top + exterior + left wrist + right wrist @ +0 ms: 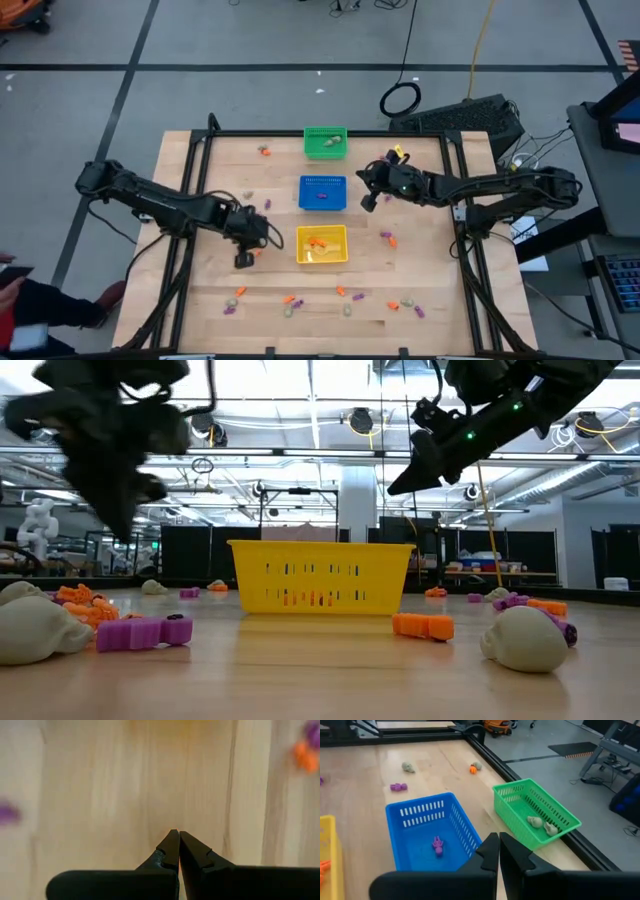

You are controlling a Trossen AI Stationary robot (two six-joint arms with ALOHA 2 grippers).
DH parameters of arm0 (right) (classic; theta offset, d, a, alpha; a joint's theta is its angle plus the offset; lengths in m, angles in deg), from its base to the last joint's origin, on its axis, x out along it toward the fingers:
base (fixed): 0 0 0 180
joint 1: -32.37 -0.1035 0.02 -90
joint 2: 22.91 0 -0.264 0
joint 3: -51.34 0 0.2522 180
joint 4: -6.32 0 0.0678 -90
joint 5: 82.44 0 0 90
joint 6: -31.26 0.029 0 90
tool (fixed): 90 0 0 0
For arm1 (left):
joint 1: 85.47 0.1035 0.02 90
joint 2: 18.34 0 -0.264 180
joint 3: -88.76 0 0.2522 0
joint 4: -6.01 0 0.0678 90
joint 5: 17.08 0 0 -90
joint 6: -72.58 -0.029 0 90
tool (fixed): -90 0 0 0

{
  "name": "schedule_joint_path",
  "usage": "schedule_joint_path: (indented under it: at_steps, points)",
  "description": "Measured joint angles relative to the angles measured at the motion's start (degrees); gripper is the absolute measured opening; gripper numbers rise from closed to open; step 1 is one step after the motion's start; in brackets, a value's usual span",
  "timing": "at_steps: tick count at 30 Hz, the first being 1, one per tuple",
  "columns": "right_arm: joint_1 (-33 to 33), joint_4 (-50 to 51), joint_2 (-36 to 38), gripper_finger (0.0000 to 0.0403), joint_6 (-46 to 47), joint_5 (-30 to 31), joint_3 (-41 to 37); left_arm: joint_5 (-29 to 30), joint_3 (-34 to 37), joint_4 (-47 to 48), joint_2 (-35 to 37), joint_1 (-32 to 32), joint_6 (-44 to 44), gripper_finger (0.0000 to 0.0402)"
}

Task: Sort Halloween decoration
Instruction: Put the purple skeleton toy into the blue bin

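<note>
Trinkets [290,299] lie scattered, mostly along the table's [430,250] near edge, w/ a few by the far-left corner. Three baskets down the middle: green basket [325,142] at far edge holds pale pieces, blue basket [322,193] one purple piece, yellow basket [321,244] orange ones. Left gripper [244,259], fingers pressed together & empty, hangs just left of yellow basket; nearest trinket, an orange one, is just beside it. Right gripper [368,203], also pressed together & empty, sits right of blue basket, no trinket touching it.
</note>
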Motion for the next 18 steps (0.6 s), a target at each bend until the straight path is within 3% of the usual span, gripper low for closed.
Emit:
schedule_joint_path:
  at_steps: [8, 18]
  points:
    - [-1.5, -0.08, 0.0, 0.0, -0.09, 0.0, 0.0, 0.07, -0.05, 9.94, -0.04, -5.18, 12.65, 0.0014]
    - [-1.63, -0.08, -0.02, 0.0, -0.11, 0.0, 0.0, 6.1, 2.81, 10.88, -0.39, -4.35, 11.28, 0.0094]
